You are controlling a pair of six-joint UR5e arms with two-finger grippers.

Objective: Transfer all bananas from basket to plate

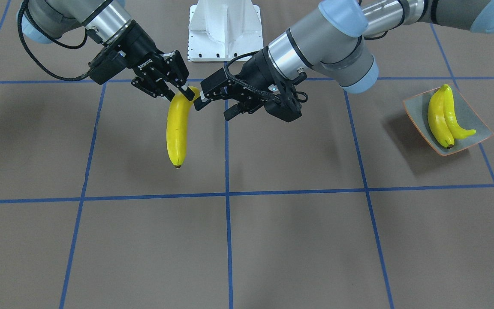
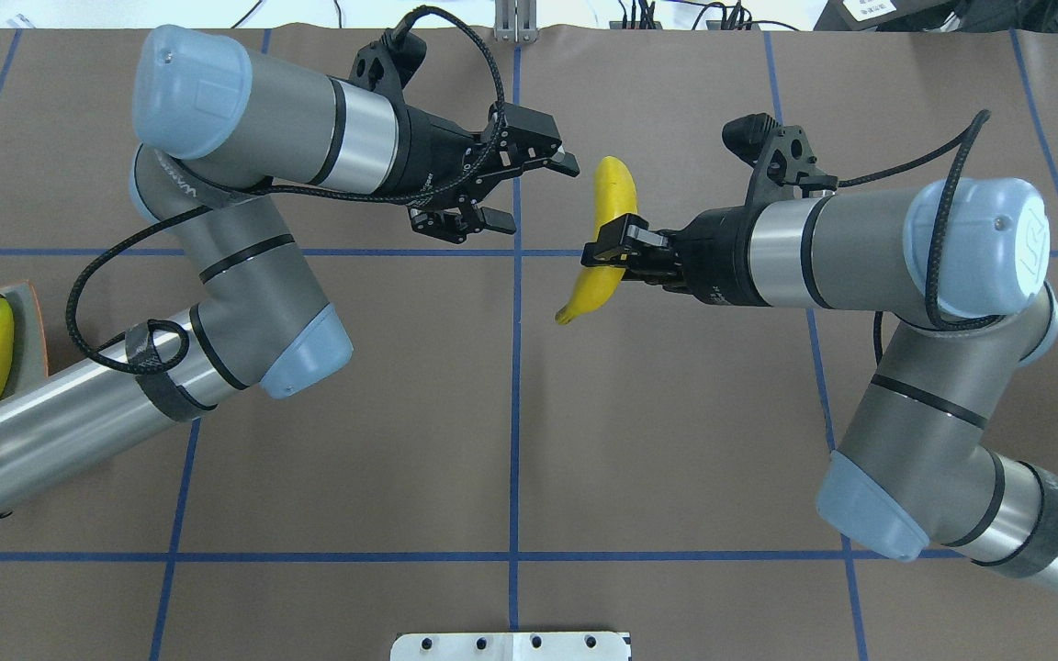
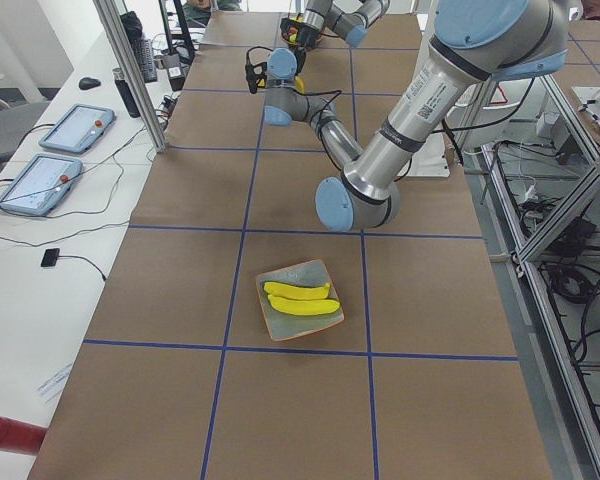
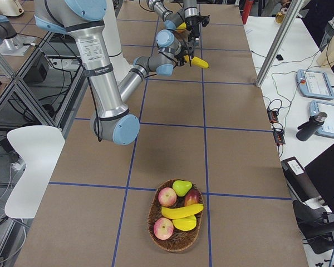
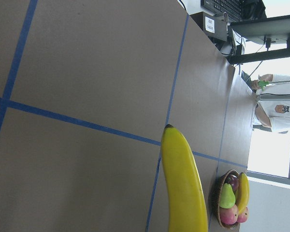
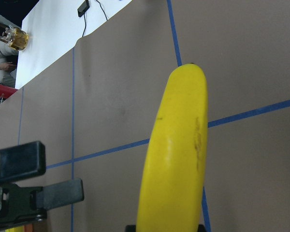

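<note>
My right gripper (image 1: 183, 92) is shut on the upper end of a yellow banana (image 1: 177, 128) and holds it above the table's middle; it also shows in the overhead view (image 2: 611, 207). My left gripper (image 1: 215, 106) is open and empty, just beside that banana, its jaws turned towards it. The grey-green plate (image 1: 473, 116) with an orange rim holds two bananas (image 1: 440, 116) on my left side. The wicker basket (image 4: 152, 222) at my far right holds one banana (image 4: 182, 211).
The basket also holds apples (image 4: 167, 196), a pear (image 4: 182, 187) and another yellow fruit. The robot's white base (image 1: 224, 30) stands at the table's near edge. Blue tape lines grid the brown table.
</note>
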